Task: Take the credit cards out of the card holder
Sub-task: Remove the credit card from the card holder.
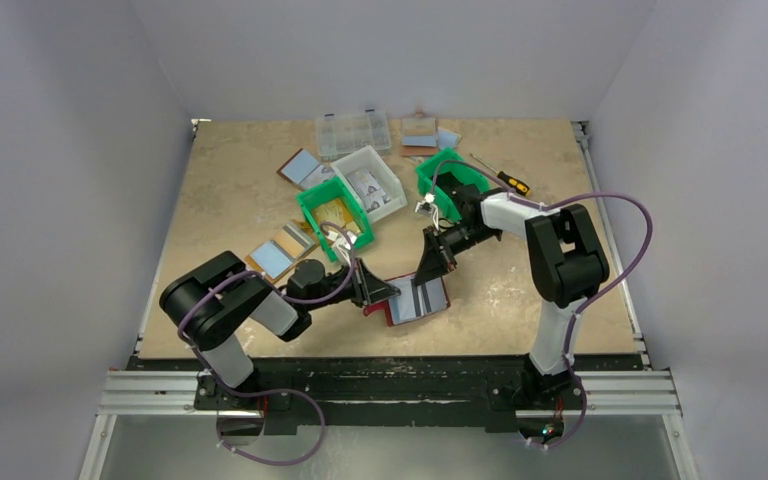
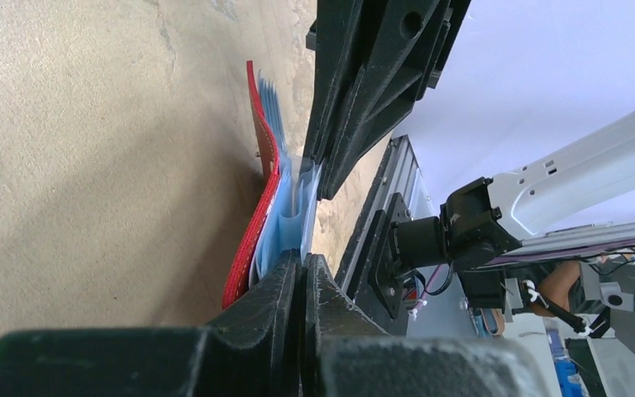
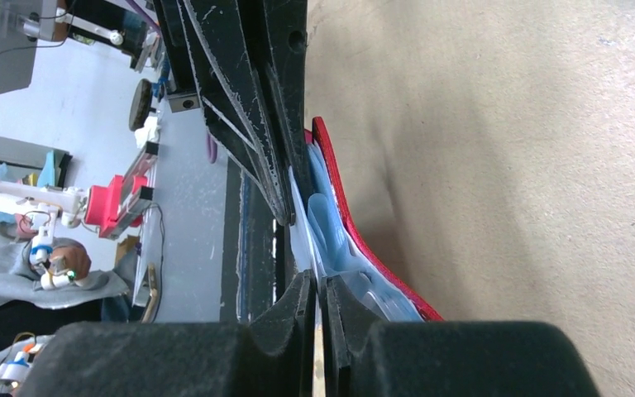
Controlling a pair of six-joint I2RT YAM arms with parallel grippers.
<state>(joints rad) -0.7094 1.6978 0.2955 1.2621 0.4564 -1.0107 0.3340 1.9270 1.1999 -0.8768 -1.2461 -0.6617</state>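
Observation:
The card holder (image 1: 415, 300) lies open on the table near the front middle, with a dark red rim and pale blue panels. Grey banded credit cards (image 1: 424, 296) show in its right panel. My left gripper (image 1: 377, 291) is shut on the holder's left edge; in the left wrist view its fingertips (image 2: 304, 266) pinch the pale blue panel beside the red rim (image 2: 252, 240). My right gripper (image 1: 436, 264) is at the holder's far edge, shut on a thin pale card edge (image 3: 304, 240) that runs between its fingertips (image 3: 317, 288). The red rim (image 3: 355, 240) lies just right of them.
Two green bins (image 1: 332, 213) (image 1: 452, 184) and a white bin (image 1: 371, 180) stand behind the holder. A clear organiser box (image 1: 353, 132) is at the back. Tan-rimmed bifolds lie at the left (image 1: 280, 250), back left (image 1: 300, 165) and back (image 1: 420, 135). A screwdriver (image 1: 501, 175) lies at the right.

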